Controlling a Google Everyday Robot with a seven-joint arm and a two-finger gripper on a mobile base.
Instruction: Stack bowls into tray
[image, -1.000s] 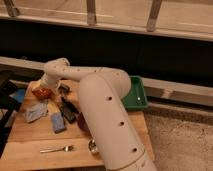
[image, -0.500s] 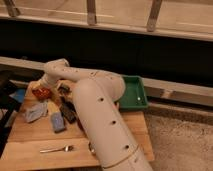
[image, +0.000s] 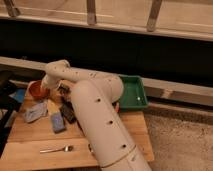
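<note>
Nearest, the thick white arm (image: 107, 132) rises from the bottom edge, where its base is cut off, and covers the middle of the wooden counter (image: 30, 137), so whatever lies beneath it is hidden. Left of it a metal fork (image: 57, 149) lies flat near the front edge. Further back lie a blue rectangular block (image: 57, 121), a pale crumpled packet (image: 34, 111) and a dark flat object (image: 68, 113) that is too dim to name, its right end tucked under the arm. Beyond these the arm bends at its elbow and reaches left, then down to the gripper (image: 44, 88), which sits at the right rim of the orange-red bowl (image: 35, 91) on the counter's far left corner; whether it is open, closed or gripping the bowl cannot be told. The purple bowl cannot be made out. At the far right corner the green tray (image: 131, 90) rests with its left side hidden behind the arm. Behind runs a dark wall, with railing posts (image: 91, 11) cut off at the top
</note>
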